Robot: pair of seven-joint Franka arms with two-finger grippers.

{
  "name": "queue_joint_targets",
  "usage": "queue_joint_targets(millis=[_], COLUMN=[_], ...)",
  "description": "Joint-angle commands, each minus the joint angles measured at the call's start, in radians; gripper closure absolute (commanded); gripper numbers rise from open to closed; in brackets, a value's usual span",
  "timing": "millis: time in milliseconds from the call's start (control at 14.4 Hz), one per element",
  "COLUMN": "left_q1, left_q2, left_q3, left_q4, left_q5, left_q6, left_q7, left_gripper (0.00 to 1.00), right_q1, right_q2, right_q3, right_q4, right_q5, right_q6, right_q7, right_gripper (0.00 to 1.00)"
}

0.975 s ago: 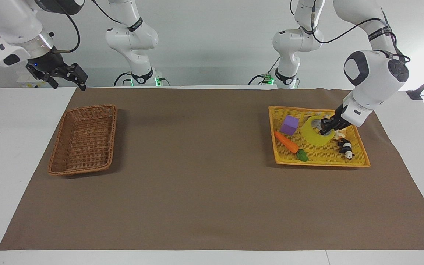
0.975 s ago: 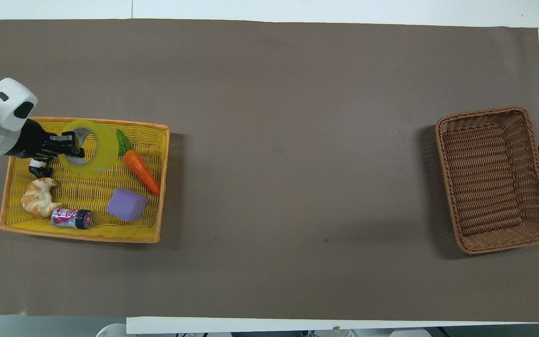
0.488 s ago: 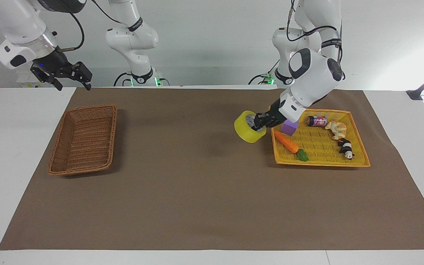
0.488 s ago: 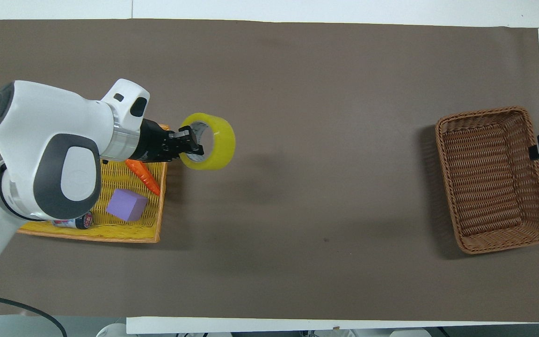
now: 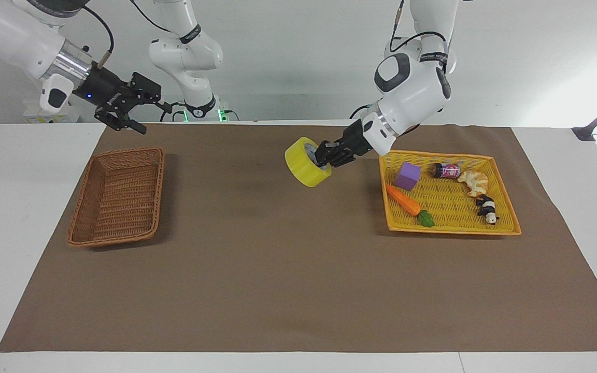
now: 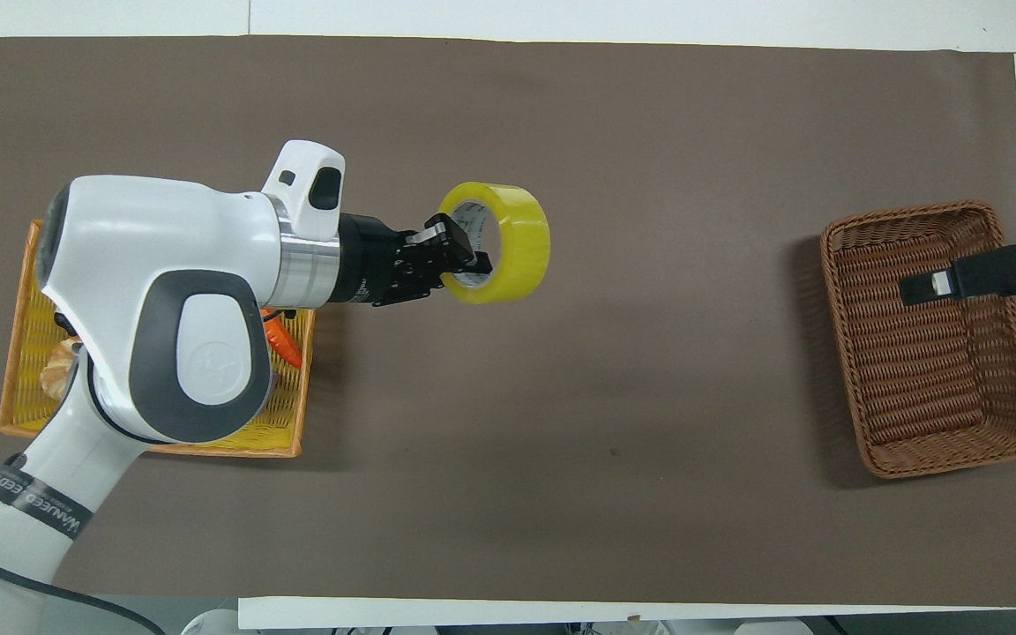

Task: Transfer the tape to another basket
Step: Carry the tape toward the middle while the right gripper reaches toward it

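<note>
The yellow tape roll (image 5: pixel 307 162) hangs in the air over the brown mat, between the two baskets; it also shows in the overhead view (image 6: pixel 508 244). My left gripper (image 5: pixel 324 156) is shut on the tape's rim, one finger inside the white core (image 6: pixel 464 257). The brown wicker basket (image 5: pixel 118 194) sits at the right arm's end of the table (image 6: pixel 931 335) and holds nothing. My right gripper (image 5: pixel 140 111) is up in the air and open; in the overhead view its tip (image 6: pixel 922 287) is over the wicker basket.
The flat yellow tray (image 5: pixel 506 220) at the left arm's end holds a purple cube (image 5: pixel 407 175), a carrot (image 5: pixel 404 201), a small can (image 5: pixel 445 170), a croissant (image 5: pixel 474 181) and a panda figure (image 5: pixel 486 208). The brown mat (image 5: pixel 278 269) covers the table.
My left gripper has carried the tape up and farther from the yellow tray toward the table's middle. My right gripper has moved in over the wicker basket.
</note>
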Motion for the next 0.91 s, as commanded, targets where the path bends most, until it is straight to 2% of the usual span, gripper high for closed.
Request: queue_joint_targets(millis=[0,139,418,627,836], left_q1=[-0.056,-0.087,-0.108,-0.116,-0.118], left_q2=[0.028,0.026,0.025,0.023,0.023], left_q3=[0.019,0.018,0.018,0.018,0.018], left_q4=[0.037,0.036,0.036,0.031,0.031], left_q5=[-0.013,-0.012,-0.009,0.037,0.039], left_q6=[0.025,0.023,0.025,0.023,0.021], left_q7=[-0.020,-0.026,-0.025,-0.025,-0.025], left_gripper=[1.00,1.00,1.00,1.00,1.00], right_q1=[0.035,0.067,0.069,0.082,0.162], right_q2=[-0.044,-0.043,-0.043,-0.044,-0.047], right_q3=[0.008,0.008,0.009,0.009,0.009], right_q4=[-0.093,-0.093,-0.095,-0.096,-0.122], right_q5=[0.124,0.129,0.126,0.124,0.124], right_q6=[0.104,0.120,0.115,0.123,0.210], right_q7=[-0.001,0.080,0.087,0.088,0.131], right_gripper=[0.00,0.00,0.00,0.00,0.00])
